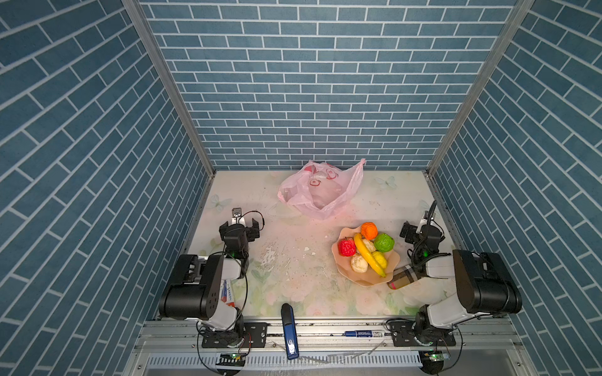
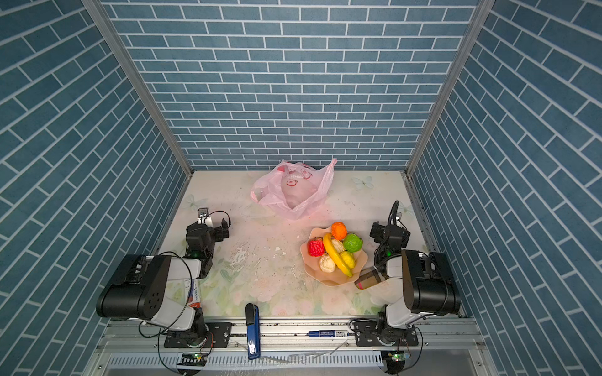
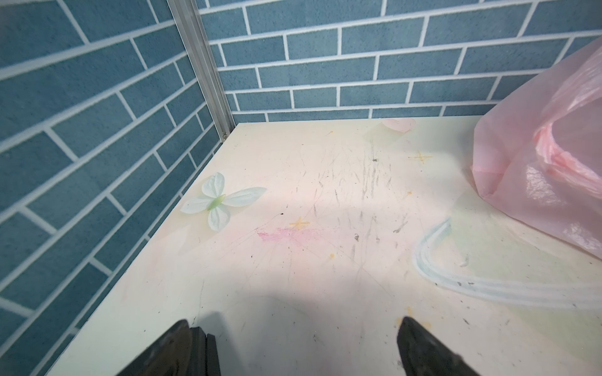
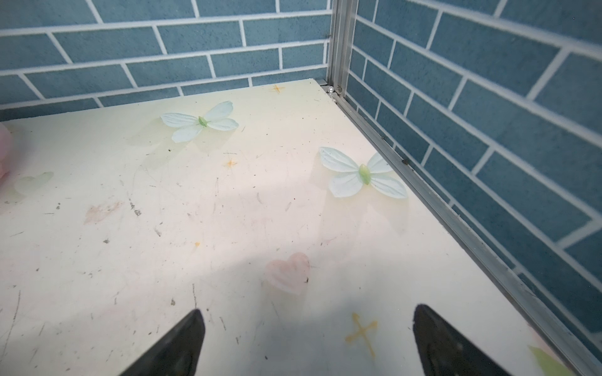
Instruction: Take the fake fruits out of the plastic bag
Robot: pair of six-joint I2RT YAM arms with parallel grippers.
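Finishing, it seems: fake fruits (image 1: 366, 252) fill the plate (image 1: 368, 280), plastic bag (image 1: 321, 192) beyond it slack; left end effector (image 3: 293, 328) and right end effector (image 4: 304, 317) gape empty; nothing left to fetch.

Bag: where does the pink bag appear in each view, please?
A top view: bag at the back, middle, close to the brick wall.
A top view: same place.
Left wrist: bag at the frame's edge, before the wall.
Right wrist: only a pink blur at the edge, perhaps the bag.
Shared landmark: the brick wall.
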